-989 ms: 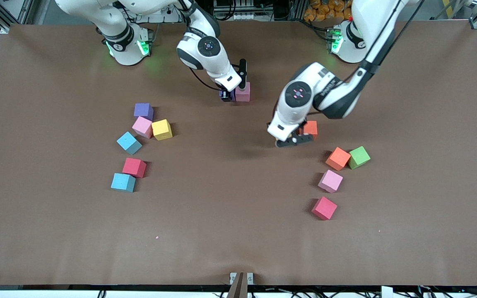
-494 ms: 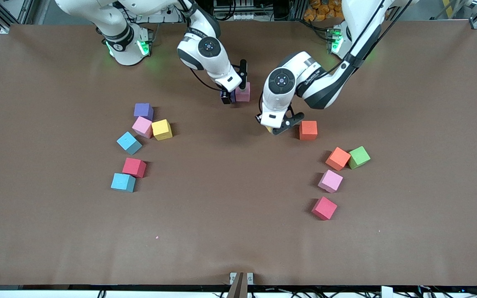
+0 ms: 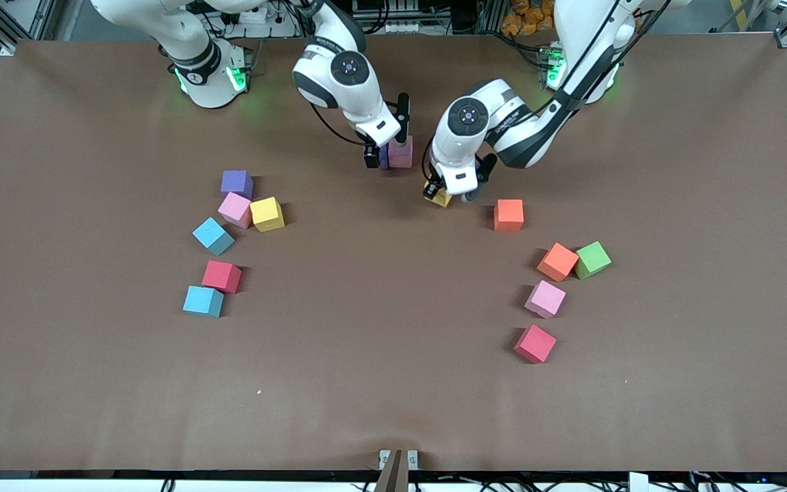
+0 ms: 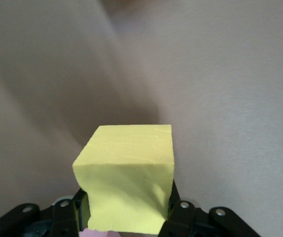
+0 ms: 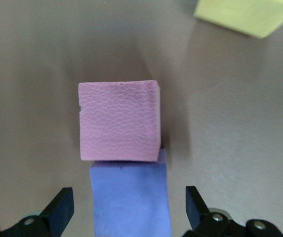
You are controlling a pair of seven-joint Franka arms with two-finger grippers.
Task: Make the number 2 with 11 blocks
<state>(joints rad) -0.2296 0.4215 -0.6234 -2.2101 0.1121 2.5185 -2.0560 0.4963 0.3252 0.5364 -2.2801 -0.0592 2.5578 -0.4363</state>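
A pink cube (image 3: 401,152) and a purple cube (image 3: 383,159) touch each other on the table near the robots' bases. My right gripper (image 3: 384,152) is open astride the purple cube (image 5: 129,197), with gaps on both sides; the pink cube (image 5: 119,121) lies just past it. My left gripper (image 3: 447,195) is shut on a yellow cube (image 3: 441,199), low over the table beside that pair, toward the left arm's end. In the left wrist view the yellow cube (image 4: 126,177) fills the jaws. No digit 2 stands on the table.
Toward the right arm's end lie purple (image 3: 236,182), pink (image 3: 235,209), yellow (image 3: 267,214), light blue (image 3: 213,236), red (image 3: 221,276) and blue (image 3: 203,301) cubes. Toward the left arm's end lie orange (image 3: 508,214), orange (image 3: 557,262), green (image 3: 593,260), pink (image 3: 545,298) and red (image 3: 535,344) cubes.
My left gripper has carried the yellow cube away from the orange cube toward the pink and purple pair. My right gripper has stayed at the pair, and the purple cube shows more.
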